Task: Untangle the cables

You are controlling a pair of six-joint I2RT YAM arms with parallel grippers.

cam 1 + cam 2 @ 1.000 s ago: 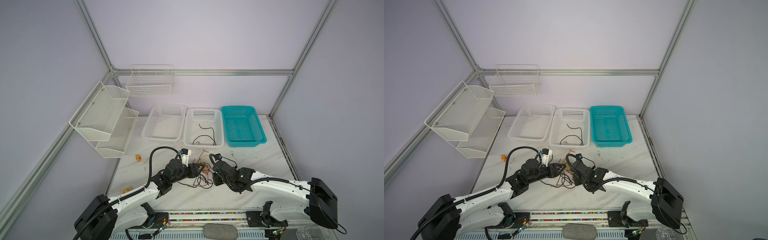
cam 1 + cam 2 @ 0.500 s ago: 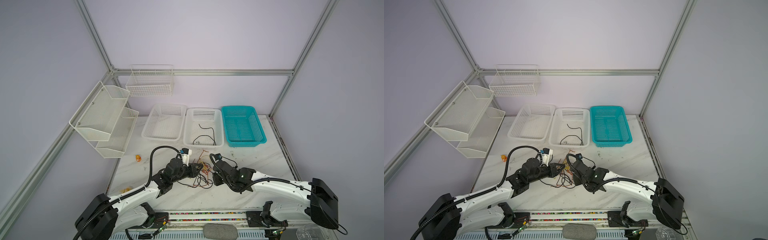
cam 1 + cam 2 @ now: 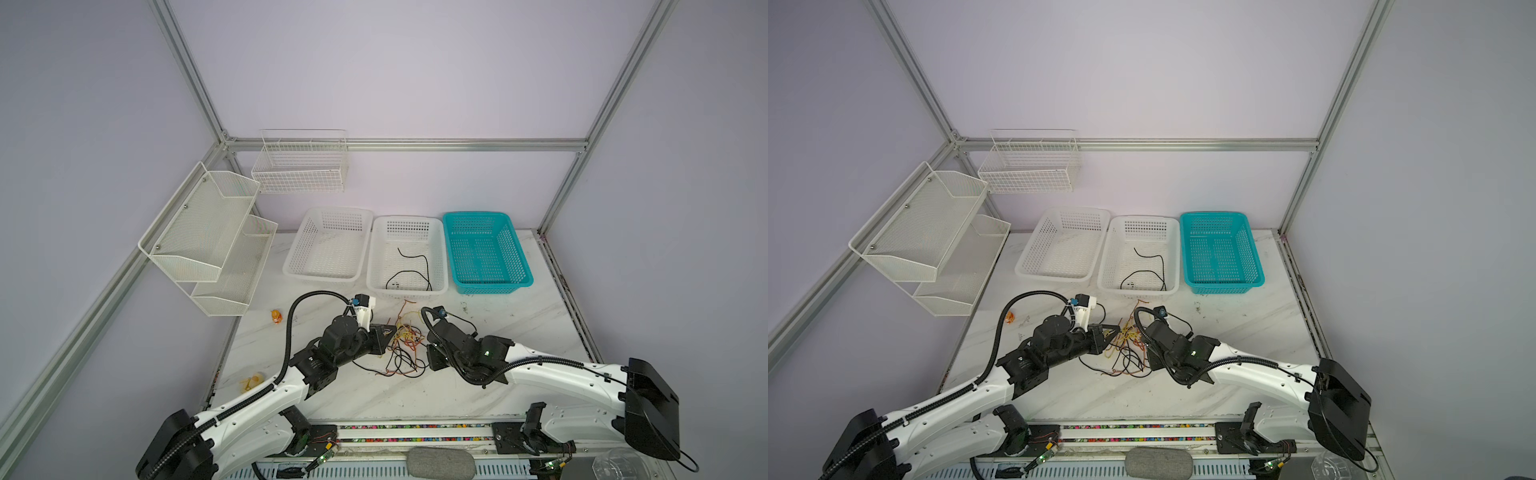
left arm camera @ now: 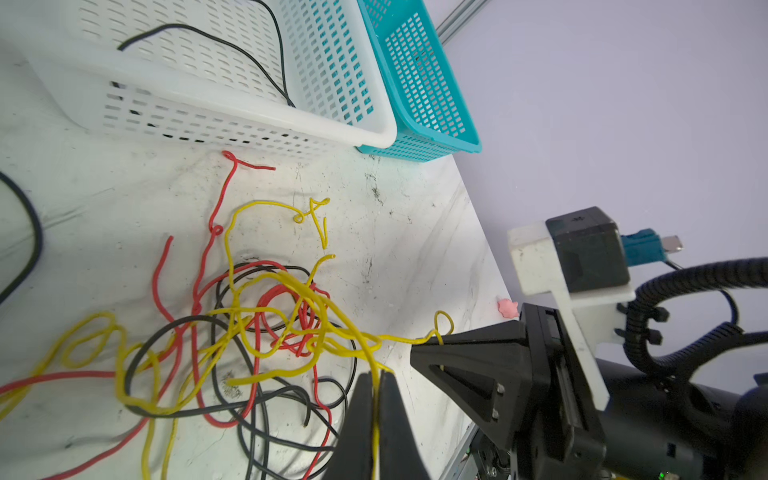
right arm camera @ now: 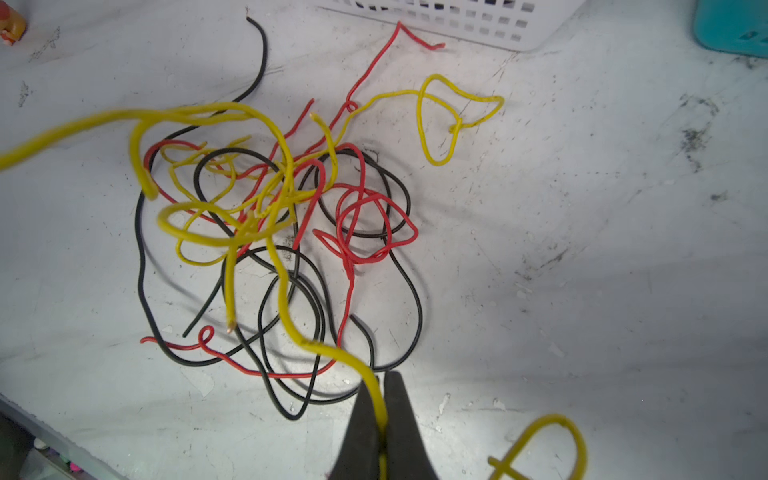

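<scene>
- Both top views are showing the cables (image 3: 405, 347) lying knotted at six o'clock from the middle white basket (image 3: 376, 249), with the left gripper (image 3: 390, 331) at their nine o'clock and the right gripper (image 3: 428, 343) at three.
- Left wrist view is showing the left gripper (image 4: 376, 376) clamping a yellow strand (image 4: 376, 432).
- Right wrist view is showing the right gripper (image 5: 380, 380) pinching a yellow strand (image 5: 328, 351); pulling apart is probably risking tightening the knot or dragging the clump.

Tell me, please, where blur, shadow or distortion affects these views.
Right wrist view: the thin yellow cable blurs near the lens; soft shadow darkens the white marbled tabletop. Left wrist view: that tabletop's edge bows. Both top views: the cable tangle is too small to separate strands.
</scene>
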